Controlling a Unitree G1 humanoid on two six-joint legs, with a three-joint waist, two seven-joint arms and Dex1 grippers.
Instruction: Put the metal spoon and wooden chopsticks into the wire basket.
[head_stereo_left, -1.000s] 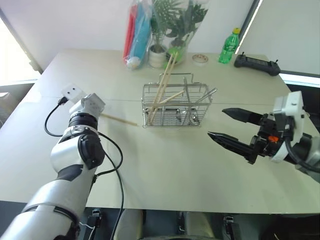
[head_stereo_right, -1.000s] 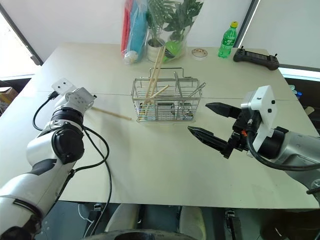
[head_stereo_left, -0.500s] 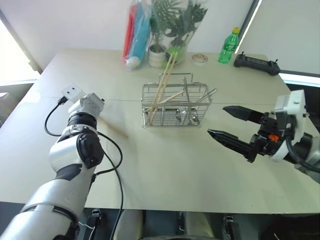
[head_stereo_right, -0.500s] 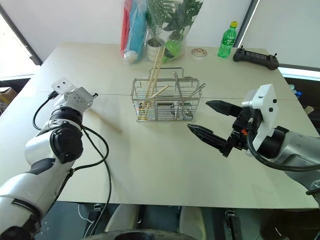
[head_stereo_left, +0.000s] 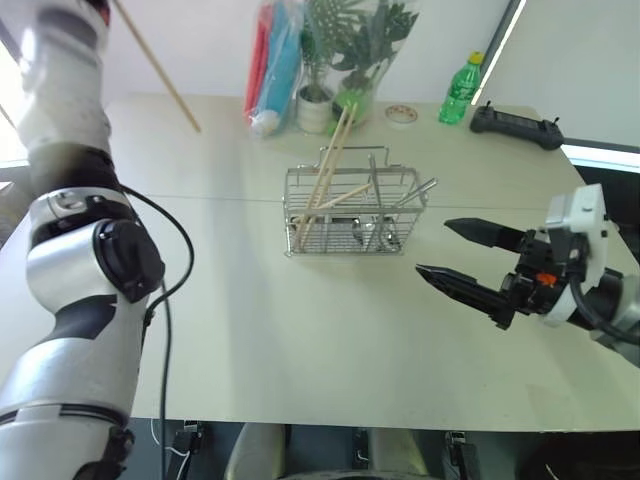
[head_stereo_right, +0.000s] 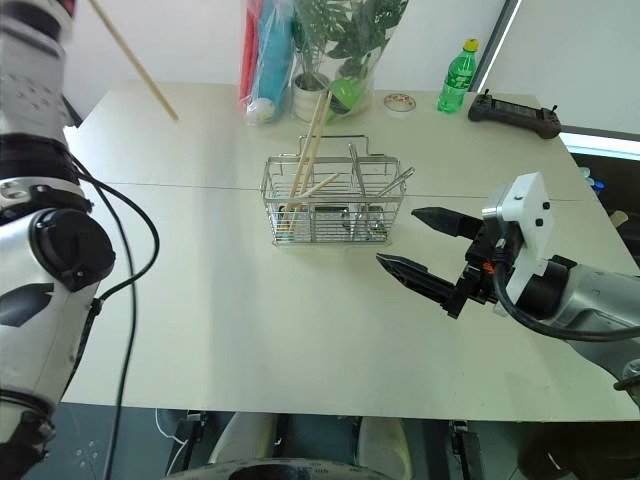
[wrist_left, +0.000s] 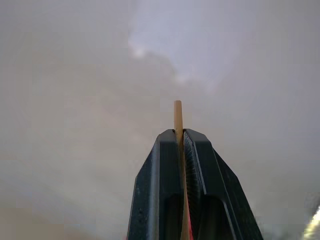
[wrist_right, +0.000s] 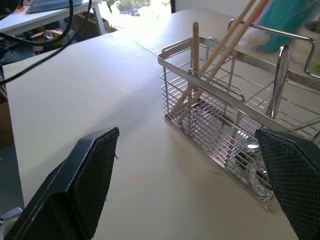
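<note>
1. Your left gripper (wrist_left: 180, 137) was pinched on one chopstick (head_stereo_left: 160, 68), held high above the table's (head_stereo_left: 300, 330) left side, well apart from the basket (head_stereo_left: 352, 212).
2. Your right gripper (head_stereo_left: 462, 255) hung spread wide and empty, right of the basket.
3. Chopsticks and spoons already stood inside.
4. You needed to bring the stick over the basket, tip it downward, then release low inside the rim.
</note>
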